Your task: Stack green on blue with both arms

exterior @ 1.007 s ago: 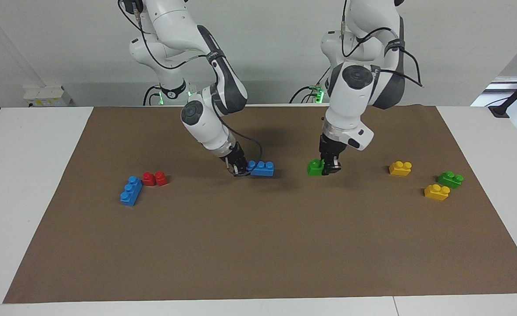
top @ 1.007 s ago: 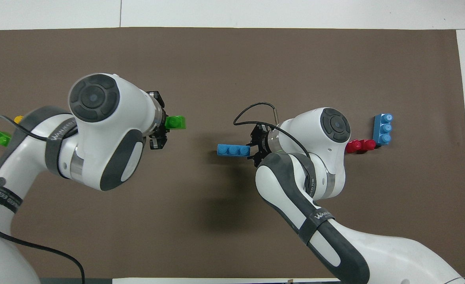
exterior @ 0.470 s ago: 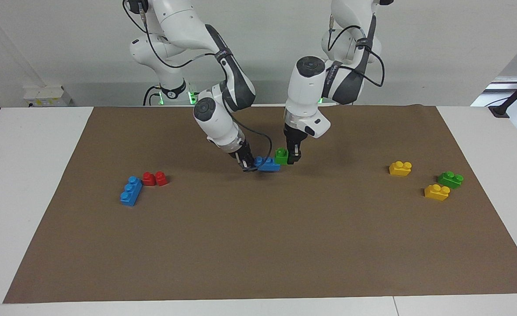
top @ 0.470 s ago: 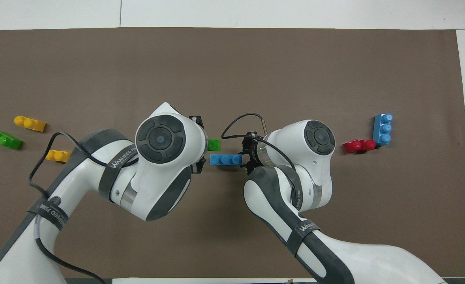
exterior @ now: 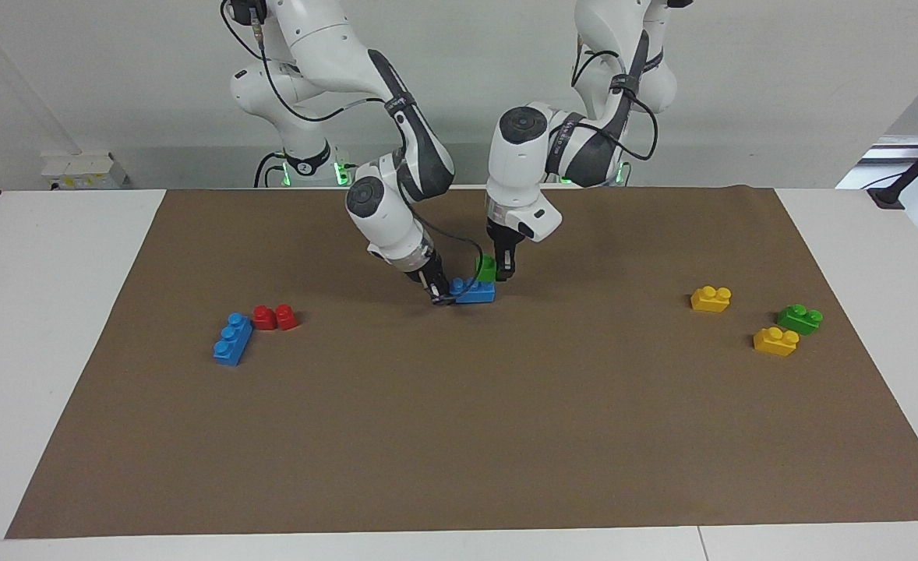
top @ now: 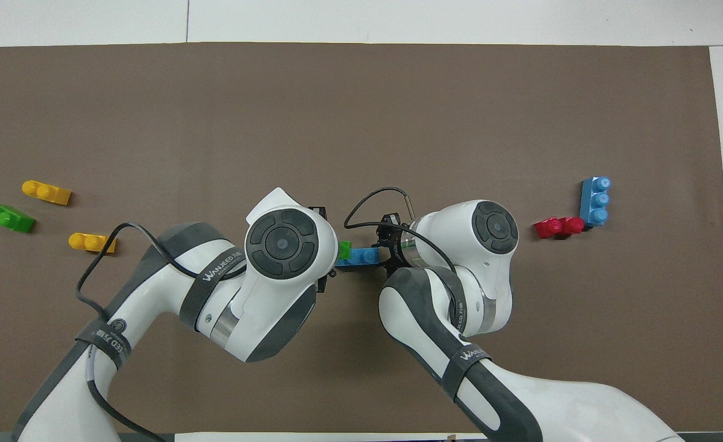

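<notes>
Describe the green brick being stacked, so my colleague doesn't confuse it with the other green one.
Look at the middle of the brown mat, where both arms meet. The left tool holds the green brick over the blue brick, which the right tool holds. The other green brick lies untouched beside two yellow bricks at the left arm's end.

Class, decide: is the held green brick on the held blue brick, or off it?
Whether on or off, cannot tell. The green brick, in the left claw, is right over the blue brick held by the right claw.
</notes>
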`<state>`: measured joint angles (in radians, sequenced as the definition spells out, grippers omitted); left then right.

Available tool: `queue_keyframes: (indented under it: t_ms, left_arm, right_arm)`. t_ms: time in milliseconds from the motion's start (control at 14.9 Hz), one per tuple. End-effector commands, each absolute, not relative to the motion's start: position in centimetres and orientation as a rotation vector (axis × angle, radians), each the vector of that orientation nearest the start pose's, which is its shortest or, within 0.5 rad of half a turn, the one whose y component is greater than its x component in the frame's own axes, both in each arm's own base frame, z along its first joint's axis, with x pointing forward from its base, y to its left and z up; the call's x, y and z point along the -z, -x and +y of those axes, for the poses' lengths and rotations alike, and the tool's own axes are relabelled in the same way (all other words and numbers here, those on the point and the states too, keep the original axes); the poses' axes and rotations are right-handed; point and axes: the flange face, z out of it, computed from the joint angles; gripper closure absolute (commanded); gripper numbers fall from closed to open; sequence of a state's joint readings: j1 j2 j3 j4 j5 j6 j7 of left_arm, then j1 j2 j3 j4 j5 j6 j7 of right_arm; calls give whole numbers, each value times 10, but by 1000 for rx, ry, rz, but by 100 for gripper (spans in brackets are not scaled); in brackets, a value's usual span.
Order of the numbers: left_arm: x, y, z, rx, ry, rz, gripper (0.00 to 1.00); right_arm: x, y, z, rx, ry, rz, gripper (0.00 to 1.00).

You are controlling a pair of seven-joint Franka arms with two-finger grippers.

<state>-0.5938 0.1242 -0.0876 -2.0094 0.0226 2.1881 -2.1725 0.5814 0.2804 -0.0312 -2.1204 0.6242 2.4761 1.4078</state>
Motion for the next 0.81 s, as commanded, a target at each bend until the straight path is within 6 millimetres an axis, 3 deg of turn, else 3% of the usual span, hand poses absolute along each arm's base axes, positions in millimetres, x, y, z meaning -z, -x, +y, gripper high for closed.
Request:
queue_keyframes:
  t_ms: [0,739]
  left_arm:
    - [-401,-445,-358,58,2367,-2181,100]
    - [-376,-426,-369,50,2381,-2166,100]
  right_arm:
    - [-286,-494,301,-389,2220,1720,100]
    - [-277,-487,299,-370,2232,1710,100]
